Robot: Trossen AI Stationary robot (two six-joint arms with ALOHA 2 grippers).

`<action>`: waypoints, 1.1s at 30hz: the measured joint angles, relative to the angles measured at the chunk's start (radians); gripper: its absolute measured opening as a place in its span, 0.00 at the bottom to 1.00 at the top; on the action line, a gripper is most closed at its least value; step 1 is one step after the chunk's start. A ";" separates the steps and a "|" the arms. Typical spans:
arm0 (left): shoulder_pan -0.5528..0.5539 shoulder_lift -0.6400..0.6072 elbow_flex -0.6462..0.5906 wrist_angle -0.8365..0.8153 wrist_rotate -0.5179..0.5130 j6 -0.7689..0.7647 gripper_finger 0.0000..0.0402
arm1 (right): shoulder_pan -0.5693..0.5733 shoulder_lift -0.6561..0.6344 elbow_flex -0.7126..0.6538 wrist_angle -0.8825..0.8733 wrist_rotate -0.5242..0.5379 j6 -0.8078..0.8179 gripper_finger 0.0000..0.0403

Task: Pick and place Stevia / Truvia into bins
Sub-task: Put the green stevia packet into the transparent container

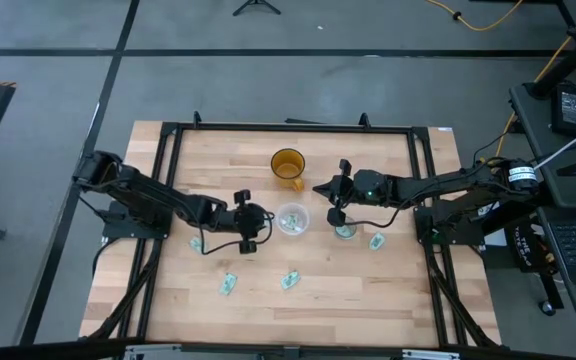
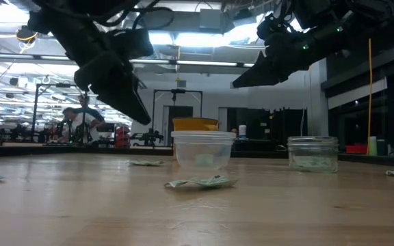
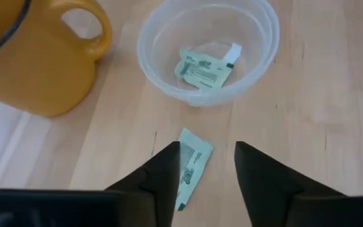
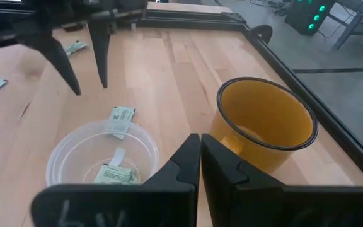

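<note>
A clear plastic cup (image 1: 292, 218) stands mid-table with a pale green packet (image 3: 200, 69) lying in it. Another packet (image 3: 191, 165) lies flat on the wood just left of the cup; it also shows in the low view (image 2: 200, 182). My left gripper (image 3: 207, 151) is open and hovers above this packet, clear of the table (image 2: 142, 116). My right gripper (image 4: 200, 148) is shut and empty, held high between the clear cup and the amber cup (image 1: 288, 165). A small glass jar (image 1: 345, 231) holds packets (image 2: 313, 162).
Loose packets lie on the table at the left (image 1: 197, 242), near the front (image 1: 229, 284) (image 1: 290, 280) and right of the glass jar (image 1: 376, 240). The amber handled cup (image 4: 266, 123) stands just beyond the clear cup. A black frame (image 1: 168, 150) edges the table.
</note>
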 joint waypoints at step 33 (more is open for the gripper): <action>0.149 0.219 0.003 0.115 0.196 0.021 0.44 | 0.000 0.000 0.000 -0.028 0.000 -0.006 0.05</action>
